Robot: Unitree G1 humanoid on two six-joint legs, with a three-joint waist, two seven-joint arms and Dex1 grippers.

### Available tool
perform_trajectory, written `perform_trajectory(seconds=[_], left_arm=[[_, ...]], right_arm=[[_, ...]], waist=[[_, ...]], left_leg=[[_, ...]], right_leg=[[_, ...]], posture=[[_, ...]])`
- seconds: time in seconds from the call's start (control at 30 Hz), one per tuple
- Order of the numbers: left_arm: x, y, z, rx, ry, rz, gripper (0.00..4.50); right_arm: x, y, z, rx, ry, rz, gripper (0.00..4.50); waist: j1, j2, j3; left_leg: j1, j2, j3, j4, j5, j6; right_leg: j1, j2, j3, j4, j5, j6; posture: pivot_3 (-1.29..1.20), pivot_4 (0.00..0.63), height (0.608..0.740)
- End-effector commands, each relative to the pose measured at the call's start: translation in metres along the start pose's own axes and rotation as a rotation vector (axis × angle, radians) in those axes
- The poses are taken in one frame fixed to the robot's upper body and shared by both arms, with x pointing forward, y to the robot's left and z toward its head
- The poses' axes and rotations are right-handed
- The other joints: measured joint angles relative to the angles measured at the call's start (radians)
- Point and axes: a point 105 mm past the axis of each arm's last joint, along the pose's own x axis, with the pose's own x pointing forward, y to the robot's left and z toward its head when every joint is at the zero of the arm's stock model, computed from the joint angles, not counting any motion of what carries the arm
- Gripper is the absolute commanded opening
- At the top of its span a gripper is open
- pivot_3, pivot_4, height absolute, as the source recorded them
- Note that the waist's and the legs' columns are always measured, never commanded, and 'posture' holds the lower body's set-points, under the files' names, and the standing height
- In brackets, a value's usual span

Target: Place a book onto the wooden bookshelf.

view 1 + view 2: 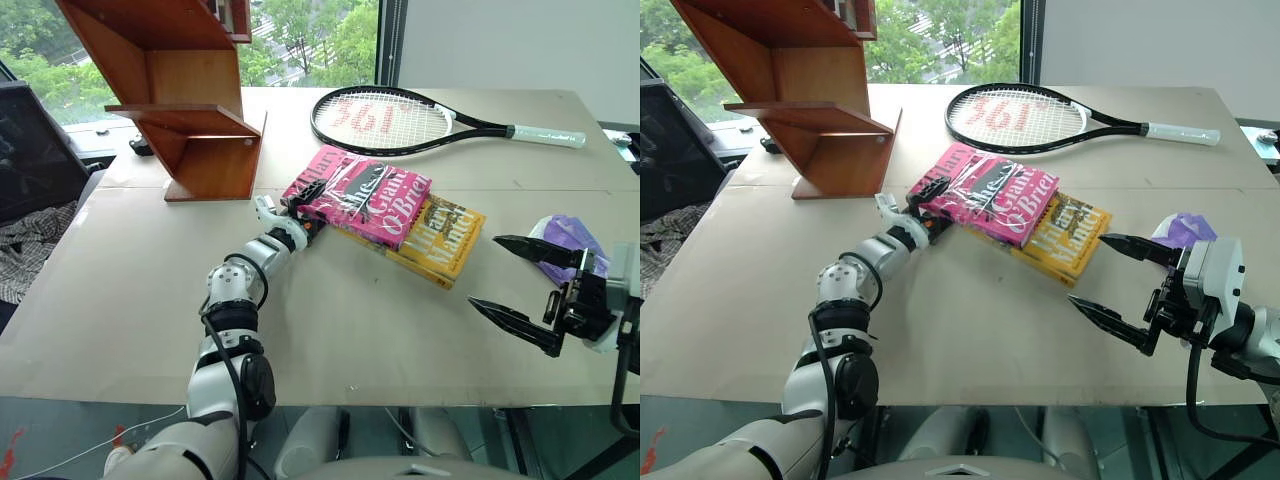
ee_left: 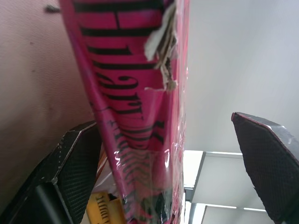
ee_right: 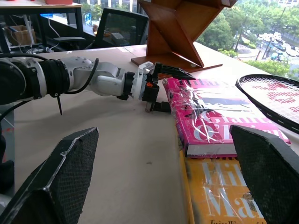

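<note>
The pink book [image 1: 365, 195] lies flat on the table, partly on top of a yellow book [image 1: 445, 240]. My left gripper [image 1: 300, 212] is at the pink book's left end, open, one finger above the cover and one below its edge. In the left wrist view the book's spine [image 2: 135, 93] stands between the fingers [image 2: 74, 158], close to one and well apart from the other. The wooden bookshelf [image 1: 180, 100] stands at the table's back left, just beyond that gripper. At the right my right gripper [image 1: 485, 270] hovers open and holds nothing, pointing towards the books.
A tennis racket [image 1: 400, 120] lies behind the books. A purple crumpled thing [image 1: 565, 240] sits by the right gripper. A dark chair [image 1: 30, 150] with cloth stands past the table's left edge. Bare tabletop [image 1: 130, 300] spreads in front of the books.
</note>
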Motion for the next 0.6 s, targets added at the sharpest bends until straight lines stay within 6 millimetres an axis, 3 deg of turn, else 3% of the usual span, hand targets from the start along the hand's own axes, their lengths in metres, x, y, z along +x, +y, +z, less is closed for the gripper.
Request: perform_trajectory(seconds=[0.03, 0.07, 0.1, 0.3, 0.43, 0.57, 0.6], left_arm=[[0.003, 0.019, -0.019, -0.085, 0.063, 0.036, 3.59], [0.003, 0.019, -0.019, -0.087, 0.067, 0.034, 2.92], [0.003, 0.019, -0.020, -0.087, 0.068, 0.033, 2.76], [-0.003, 0.013, -0.014, -0.065, 0.058, 0.006, 0.12], [-0.021, -0.023, 0.001, 0.049, 0.025, -0.085, 0.00], [-0.045, -0.086, 0.008, 0.359, -0.008, -0.177, 0.00], [-0.051, -0.106, 0.007, 0.509, -0.003, -0.190, 0.00]], right_arm=[[-0.004, 0.000, 0.009, -0.059, -0.004, -0.013, 4.50], [-0.003, 0.000, 0.009, -0.060, -0.003, -0.014, 4.50], [-0.003, 0.000, 0.009, -0.062, -0.001, -0.015, 4.50], [0.002, -0.001, 0.009, -0.069, 0.004, -0.016, 4.50], [0.010, -0.004, 0.011, -0.078, -0.010, -0.008, 4.50], [0.020, -0.014, 0.013, -0.089, -0.038, -0.012, 4.50], [0.022, -0.017, 0.013, -0.087, -0.049, -0.014, 4.50]], waist=[[0.007, 0.002, -0.002], [0.007, 0.003, -0.003], [0.007, 0.003, -0.003], [0.006, 0.005, -0.004], [-0.001, 0.004, -0.003], [-0.014, -0.006, 0.003], [-0.018, -0.010, 0.005]], left_leg=[[0.000, 0.000, 0.000, 0.000, 0.000, 0.000], [0.000, 0.000, 0.000, 0.000, 0.000, 0.000], [0.000, 0.000, 0.000, 0.001, 0.000, 0.000], [0.000, 0.000, 0.000, 0.001, 0.000, 0.000], [0.000, 0.000, 0.000, 0.001, 0.000, 0.000], [-0.003, 0.003, 0.000, 0.001, 0.000, 0.000], [-0.003, 0.003, 0.000, 0.001, 0.000, -0.001]], right_leg=[[0.000, 0.000, 0.000, 0.000, 0.000, 0.000], [0.000, 0.000, 0.000, 0.000, 0.000, 0.000], [0.000, 0.000, 0.000, 0.000, 0.000, 0.000], [0.001, 0.000, 0.000, 0.000, 0.000, 0.000], [0.000, 0.000, 0.001, 0.000, 0.000, 0.000], [-0.003, -0.002, 0.001, 0.000, 0.000, 0.000], [-0.003, -0.001, 0.001, 0.001, 0.000, 0.000]], posture=[[0.00, 0.150, 0.740], [0.00, 0.150, 0.740], [0.00, 0.150, 0.740], [0.00, 0.150, 0.740], [0.00, 0.150, 0.740], [0.00, 0.150, 0.740], [0.00, 0.150, 0.740]])
